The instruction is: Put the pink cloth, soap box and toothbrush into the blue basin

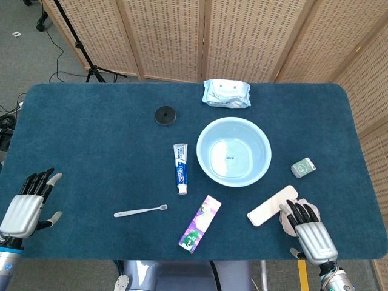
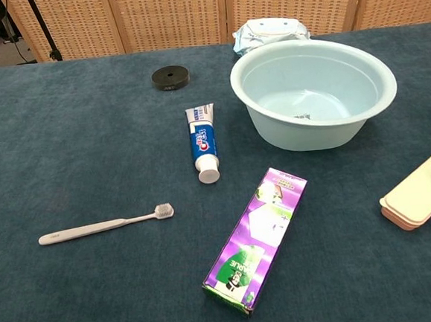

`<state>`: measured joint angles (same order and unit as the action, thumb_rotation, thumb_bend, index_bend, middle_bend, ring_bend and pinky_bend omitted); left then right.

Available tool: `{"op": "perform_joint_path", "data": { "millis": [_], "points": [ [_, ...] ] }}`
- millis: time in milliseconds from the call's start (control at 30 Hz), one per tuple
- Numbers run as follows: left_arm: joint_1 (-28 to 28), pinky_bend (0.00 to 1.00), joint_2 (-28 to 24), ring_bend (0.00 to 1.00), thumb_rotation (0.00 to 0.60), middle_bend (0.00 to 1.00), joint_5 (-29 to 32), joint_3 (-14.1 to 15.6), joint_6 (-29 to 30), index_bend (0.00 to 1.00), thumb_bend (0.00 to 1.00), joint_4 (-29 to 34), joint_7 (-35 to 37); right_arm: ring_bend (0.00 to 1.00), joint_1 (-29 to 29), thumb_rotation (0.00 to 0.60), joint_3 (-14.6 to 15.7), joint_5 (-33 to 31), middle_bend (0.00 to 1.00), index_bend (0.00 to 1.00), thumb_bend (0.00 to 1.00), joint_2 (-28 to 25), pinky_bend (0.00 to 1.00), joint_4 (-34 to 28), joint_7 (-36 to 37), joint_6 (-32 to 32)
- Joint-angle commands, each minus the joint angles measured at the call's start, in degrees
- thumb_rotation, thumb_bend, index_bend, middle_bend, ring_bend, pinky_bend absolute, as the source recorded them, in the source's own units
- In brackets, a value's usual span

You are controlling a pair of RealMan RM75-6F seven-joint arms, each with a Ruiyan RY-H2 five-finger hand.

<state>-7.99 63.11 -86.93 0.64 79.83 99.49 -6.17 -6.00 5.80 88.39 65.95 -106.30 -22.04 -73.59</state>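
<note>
Both hands lie low at the near edge of the bench (image 1: 91,139), fingers spread and holding nothing, with none of the three items yet in the blue basin (image 1: 234,151). The right hand (image 1: 309,233) partly covers the pink cloth (image 1: 285,219), a small pale patch showing beside its fingers; the chest view does not show it. The long cream soap box (image 1: 273,205) lies just beside that hand, on its basin side, broadside to the basin and near it. The toothbrush (image 1: 140,211) lies well apart from the left hand (image 1: 27,207), head pointing toward the purple box (image 1: 200,224), with the toothpaste tube (image 1: 180,168) between it and the basin. The cloth looks the likely first pick: the right hand would do well to gather the soft fabric in a full grip, lift clear of the soap box so as not to nudge it, and release only once over the basin's hollow. The thin toothbrush lies flat on the nap and will probably call for a careful pinch at the handle
</note>
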Motion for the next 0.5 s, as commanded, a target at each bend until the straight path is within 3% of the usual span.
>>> {"op": "perform_joint_path", "data": {
  "millis": [33, 367, 500],
  "points": [
    [0.1, 0.0, -0.1, 0.0, 0.6, 0.0, -0.4, 0.1, 0.2, 0.0, 0.24, 0.3, -0.2, 0.0, 0.0, 0.6, 0.0, 0.1, 0.0, 0.0, 0.09, 0.0, 0.05, 0.1, 0.2, -0.1],
    [0.0, 0.0, -0.4, 0.0, 0.6, 0.0, -0.4, 0.4, -0.3, 0.0, 0.24, 0.7, -0.1, 0.0, -0.2, 0.6, -0.2, 0.4, 0.0, 0.0, 0.09, 0.5, 0.05, 0.2, 0.2, 0.0],
    [0.0, 0.0, -0.5, 0.0, 0.6, 0.0, -0.7, 0.5, -0.4, 0.0, 0.24, 0.9, 0.2, 0.0, -2.1, 0.6, -1.6, -1.7, 0.0, 0.0, 0.09, 0.7, 0.05, -0.1, -0.1, 2.9]
  ]
}}
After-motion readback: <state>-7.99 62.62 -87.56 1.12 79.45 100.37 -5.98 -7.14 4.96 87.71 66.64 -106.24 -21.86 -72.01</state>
